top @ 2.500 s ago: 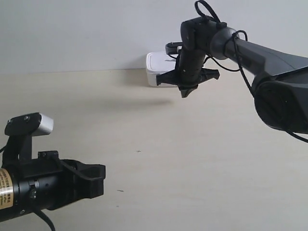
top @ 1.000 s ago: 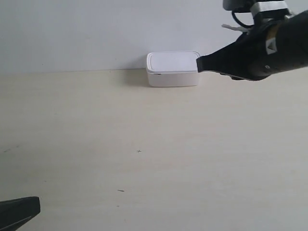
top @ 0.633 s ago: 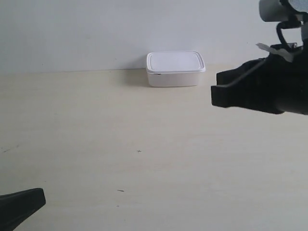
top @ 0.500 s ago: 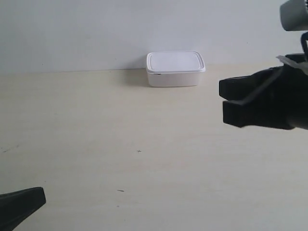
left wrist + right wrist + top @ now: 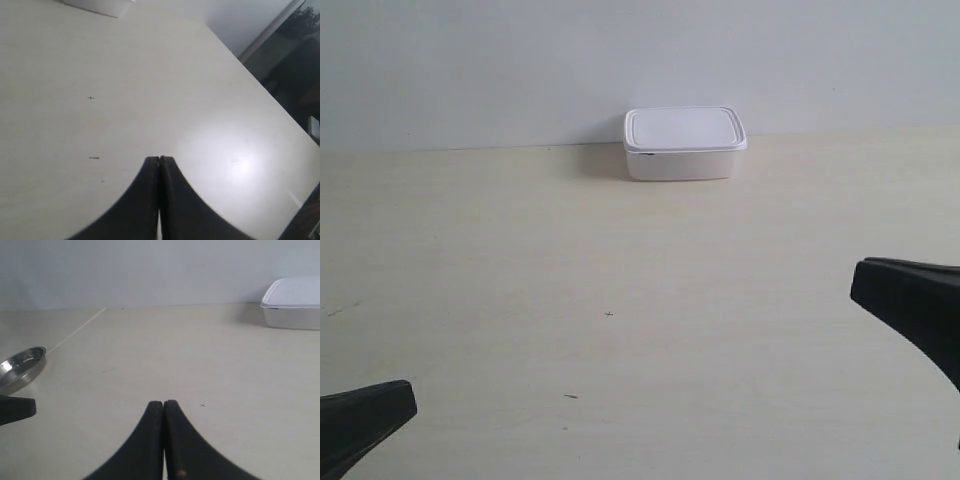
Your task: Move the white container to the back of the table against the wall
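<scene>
Wall (image 5: 470,60) and desk (image 5: 620,250) meeting at rear. White container (image 5: 684,143) upright, lid up, at desk's rear edge against wall, long axis parallel to wall. Left pincer (image 5: 159,165) and right pincer (image 5: 163,407) pressed together, empty. Steel dish (image 5: 22,365) visible from right wrist view only.
</scene>
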Controlling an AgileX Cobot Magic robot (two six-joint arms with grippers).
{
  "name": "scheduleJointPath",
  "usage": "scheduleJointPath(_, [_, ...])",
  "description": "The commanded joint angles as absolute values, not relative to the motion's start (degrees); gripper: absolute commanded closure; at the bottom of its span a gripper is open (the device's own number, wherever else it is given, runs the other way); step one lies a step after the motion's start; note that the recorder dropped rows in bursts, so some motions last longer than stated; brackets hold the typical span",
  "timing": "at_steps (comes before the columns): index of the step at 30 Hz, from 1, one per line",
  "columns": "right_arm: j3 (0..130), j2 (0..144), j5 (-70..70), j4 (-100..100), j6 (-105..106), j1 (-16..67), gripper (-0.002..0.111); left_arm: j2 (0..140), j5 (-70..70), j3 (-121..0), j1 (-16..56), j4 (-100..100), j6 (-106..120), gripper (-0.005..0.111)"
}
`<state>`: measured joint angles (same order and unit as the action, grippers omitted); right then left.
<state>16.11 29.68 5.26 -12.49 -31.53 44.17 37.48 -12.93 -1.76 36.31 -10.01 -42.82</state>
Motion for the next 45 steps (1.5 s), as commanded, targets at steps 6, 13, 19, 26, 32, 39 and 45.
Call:
scheduleJointPath(6, [5.4, 21.9, -6.8, -12.9, -31.6, 44.4, 0.108, 37.2, -21.4, 0.0, 36.6, -9.9, -35.7, 0.107])
scheduleJointPath(13, [0.0, 20.8, -17.9, -17.8, -31.1, 44.4, 0.108, 37.2, -19.3, 0.0, 36.6, -9.9, -34.2, 0.107])
scheduleJointPath(19, [0.0, 20.8, -16.7, -18.9, -31.5, 44.4, 0.108, 37.2, -14.1, 0.0, 36.6, -9.9, -34.9, 0.107])
scheduleJointPath(26, [0.0, 20.8, -15.5, -18.2, -31.5, 44.4, 0.108, 37.2, -14.1, 0.0, 36.6, -9.9, -34.9, 0.107])
scheduleJointPath(32, [0.0, 20.8, -15.5, -18.2, -31.5, 44.4, 0.108, 37.2, -14.1, 0.0, 36.6, -9.9, -34.7, 0.107])
scheduleJointPath(39, [0.0, 20.8, -15.5, -18.4, -31.5, 44.4, 0.108, 36.8, -14.1, 0.0, 37.0, -9.9, -34.7, 0.107])
scheduleJointPath(45, [0.0, 17.5, -14.7, -18.4, -31.5, 44.4, 0.108, 29.3, -13.8, 0.0, 36.9, -9.9, -34.7, 0.107])
